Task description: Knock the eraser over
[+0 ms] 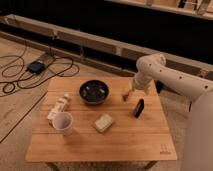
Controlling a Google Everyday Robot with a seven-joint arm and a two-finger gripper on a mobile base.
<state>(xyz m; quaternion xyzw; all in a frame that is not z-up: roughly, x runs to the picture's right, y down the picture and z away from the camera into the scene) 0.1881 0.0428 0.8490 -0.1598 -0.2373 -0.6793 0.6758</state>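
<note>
The eraser [139,107] is a slim black block on the right part of the wooden table [125,142]. It leans slightly, and I cannot tell if it stands on end or lies flat. My gripper [130,91] hangs at the end of the white arm [165,75], low over the table just behind and left of the eraser, apart from it. The gripper is over the reddish-brown oblong item [125,97], which it mostly hides.
A dark bowl [94,91] sits left of the gripper. A beige block [103,122], a white cup [63,123] and a white packet [57,106] lie on the left half. Cables and a power adapter [36,66] lie on the floor at left.
</note>
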